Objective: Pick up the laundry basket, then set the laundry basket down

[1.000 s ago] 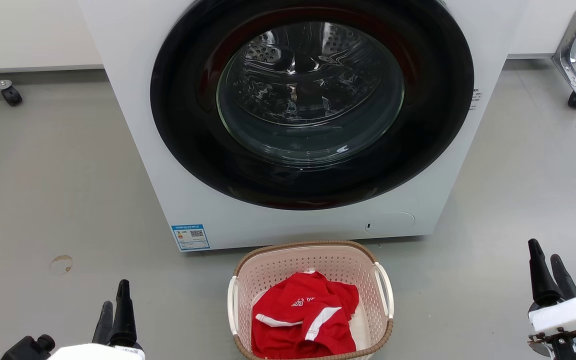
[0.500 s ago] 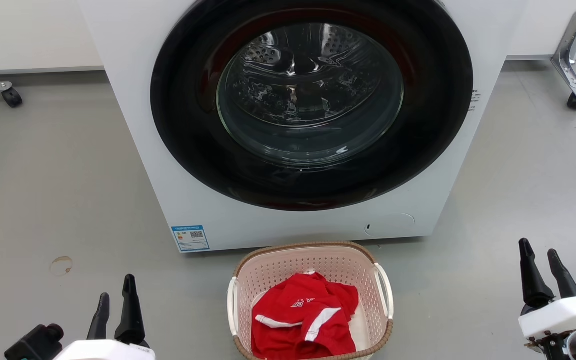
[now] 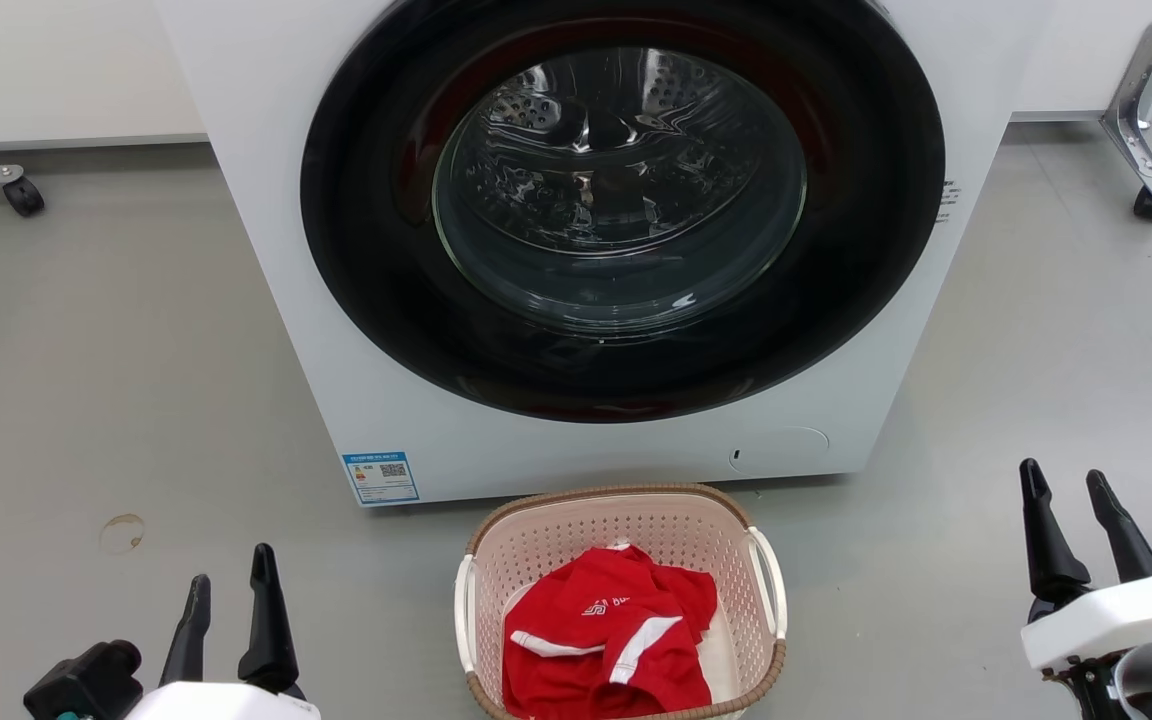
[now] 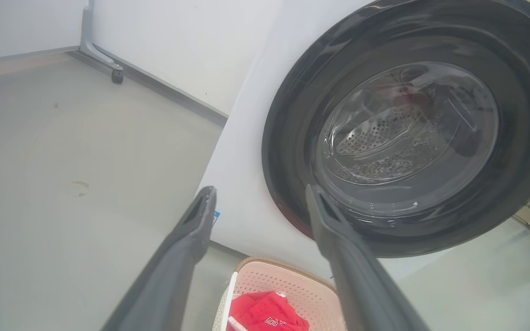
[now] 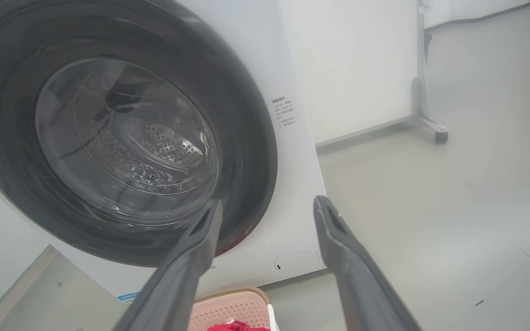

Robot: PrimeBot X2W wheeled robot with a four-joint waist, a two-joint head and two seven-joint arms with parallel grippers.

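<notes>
Grey floor [image 3: 86,350] bears laundry basket [image 3: 576,530], seemingly touching washer [image 3: 276,300]; left tool [image 3: 230,566], right tool [image 3: 1063,472] released.

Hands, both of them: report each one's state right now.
Left hand: open, holding nothing.
Right hand: open, holding nothing.

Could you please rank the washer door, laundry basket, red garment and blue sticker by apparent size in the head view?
1. washer door
2. laundry basket, partly cut off by the bottom edge
3. red garment, lying inside the basket
4. blue sticker
</notes>
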